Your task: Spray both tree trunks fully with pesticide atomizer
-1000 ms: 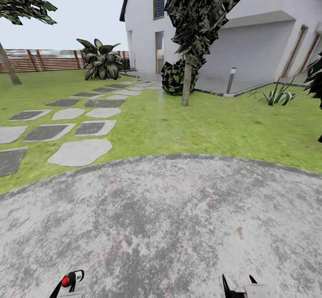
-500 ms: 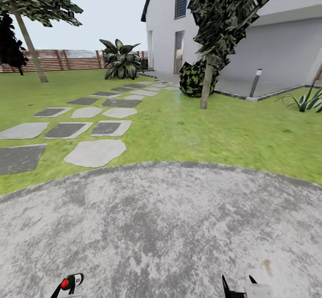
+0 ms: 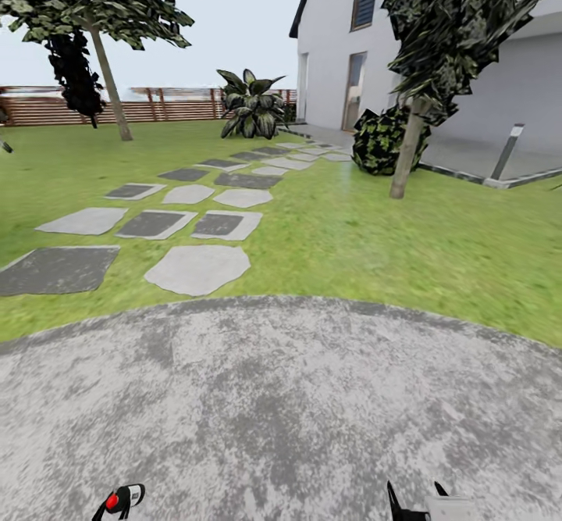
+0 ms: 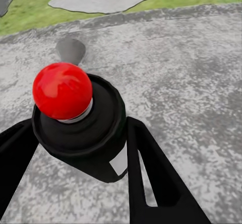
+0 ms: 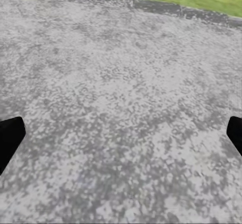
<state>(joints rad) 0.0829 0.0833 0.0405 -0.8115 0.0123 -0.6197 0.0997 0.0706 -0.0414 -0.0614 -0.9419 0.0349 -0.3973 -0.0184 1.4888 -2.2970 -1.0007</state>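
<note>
So the robot was turning left on a round patch of grey mottled paving [image 3: 297,412], looking out over the garden lawn [image 3: 375,248]. Both arms were tucked way down low, barely poking into the near edge of the head view.

The left pincer [image 4: 75,178] was clamped on the pesticide atomizer [image 4: 78,123], with its black fingers [image 4: 148,173] pressed against either side of the dark body. The red cap pointed up toward the wrist camera, and there was a small whitish patch on the bottle's side. From the head camera you could just catch the atomizer [image 3: 121,499] at the near left, red spot and pale end tilted up to the right.

The right pincer [image 5: 121,133] hung over bare paving with its fingertips spread wide apart, nothing between them. In the head view its dark tips [image 3: 417,504] sat at the near right.

Out in the scene, one tree [image 3: 406,154] stood right of centre near the white house [image 3: 343,60], with a round dark bush [image 3: 378,142] just beside its trunk. The other tree [image 3: 109,91] was far left by the wooden fence [image 3: 172,103]. Grey stepping stones [image 3: 195,267] ran from the paving off toward the house, past a broad-leaved plant [image 3: 251,105].
</note>
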